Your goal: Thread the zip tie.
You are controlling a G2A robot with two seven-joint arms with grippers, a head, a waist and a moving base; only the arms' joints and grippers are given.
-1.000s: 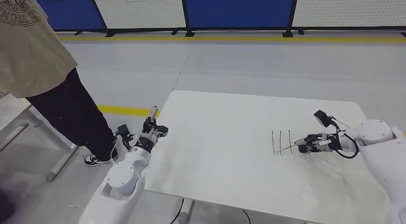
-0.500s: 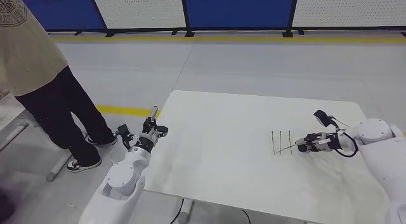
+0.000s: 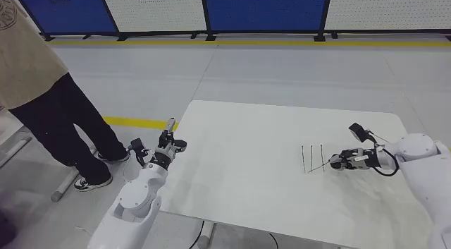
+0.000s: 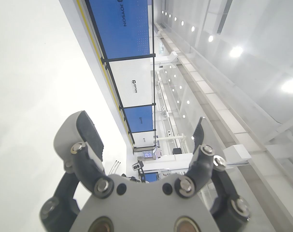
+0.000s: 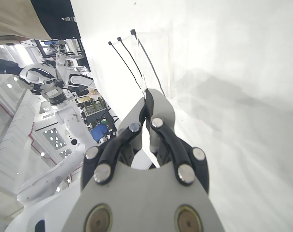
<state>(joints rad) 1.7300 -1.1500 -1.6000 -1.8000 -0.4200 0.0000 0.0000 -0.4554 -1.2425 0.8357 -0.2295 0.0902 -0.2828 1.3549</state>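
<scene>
Ties (image 3: 311,154) lie side by side on the table (image 3: 239,150), just off the right gripper (image 5: 147,93). I find it clamped on another tie (image 3: 318,166) slanting across them. The left gripper (image 4: 144,121) stands open, well apart.

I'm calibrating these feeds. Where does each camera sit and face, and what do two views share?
Top view: high on the robot, looking down at the table; shows left hand at its edge, right hand on a zip tie.
Left wrist view: on that wrist, facing across the table and up to the ceiling; its open hand shows.
Right wrist view: on that wrist, facing along the table; its shut hand shows.
Shared: top and right wrist views both show the ties.
</scene>
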